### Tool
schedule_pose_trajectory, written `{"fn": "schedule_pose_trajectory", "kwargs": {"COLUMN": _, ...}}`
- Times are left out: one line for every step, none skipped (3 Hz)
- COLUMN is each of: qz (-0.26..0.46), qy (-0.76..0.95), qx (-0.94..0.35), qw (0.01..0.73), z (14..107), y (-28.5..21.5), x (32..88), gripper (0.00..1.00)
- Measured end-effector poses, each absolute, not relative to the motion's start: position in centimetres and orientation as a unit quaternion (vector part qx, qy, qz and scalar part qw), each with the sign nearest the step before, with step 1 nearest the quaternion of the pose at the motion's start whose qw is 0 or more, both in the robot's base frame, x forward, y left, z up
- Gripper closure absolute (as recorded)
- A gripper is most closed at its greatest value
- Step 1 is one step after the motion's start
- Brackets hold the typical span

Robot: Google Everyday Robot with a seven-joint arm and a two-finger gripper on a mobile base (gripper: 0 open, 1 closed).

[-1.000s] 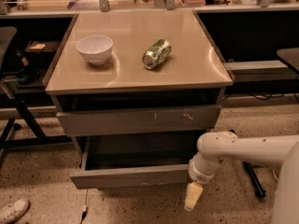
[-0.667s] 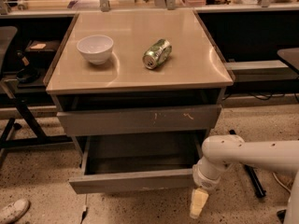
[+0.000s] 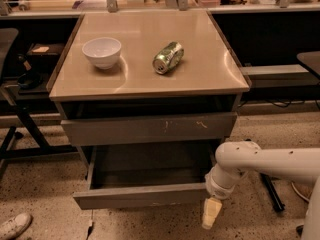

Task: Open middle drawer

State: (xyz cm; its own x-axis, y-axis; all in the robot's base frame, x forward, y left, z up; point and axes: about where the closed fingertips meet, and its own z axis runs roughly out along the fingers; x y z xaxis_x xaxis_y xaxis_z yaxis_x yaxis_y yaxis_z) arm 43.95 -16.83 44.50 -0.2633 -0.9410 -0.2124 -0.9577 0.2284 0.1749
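Note:
The middle drawer (image 3: 145,196) is pulled out from the grey cabinet, and its plain flat front and empty grey box interior (image 3: 150,164) show. Above it sits the taller grey front (image 3: 150,128) with small orange-white scratch marks. My gripper (image 3: 211,214) hangs at the end of the white arm (image 3: 265,164). It points down at the right end of the middle drawer's front, close to its corner. Its white wrist and cream tip show.
A white bowl (image 3: 102,52) and a green can (image 3: 168,58) on its side sit on the cabinet top (image 3: 150,79). A chair base (image 3: 20,129) stands at the left. A shoe (image 3: 14,226) is at the bottom left. A black stand leg (image 3: 271,191) is at the right.
The middle drawer has slid out a little further toward me. My gripper has moved slightly down and to the right along with its front.

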Motion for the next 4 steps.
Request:
{"fn": "schedule_pose_trajectory", "kwargs": {"qz": 0.142, "qy": 0.779, "qx": -0.610, "qw": 0.029, "z": 43.1, "y": -15.7, "x": 45.3, "gripper": 0.00}}
{"fn": "schedule_pose_trajectory", "kwargs": {"qz": 0.158, "qy": 0.774, "qx": -0.614, "qw": 0.006, "z": 40.7, "y": -14.6, "x": 44.5, "gripper": 0.00}}
{"fn": "schedule_pose_trajectory", "kwargs": {"qz": 0.169, "qy": 0.766, "qx": -0.620, "qw": -0.006, "z": 40.2, "y": -13.9, "x": 43.6, "gripper": 0.00}}
{"fn": "schedule_pose_trajectory", "kwargs": {"qz": 0.186, "qy": 0.760, "qx": -0.623, "qw": -0.015, "z": 40.4, "y": -13.9, "x": 42.0, "gripper": 0.00}}
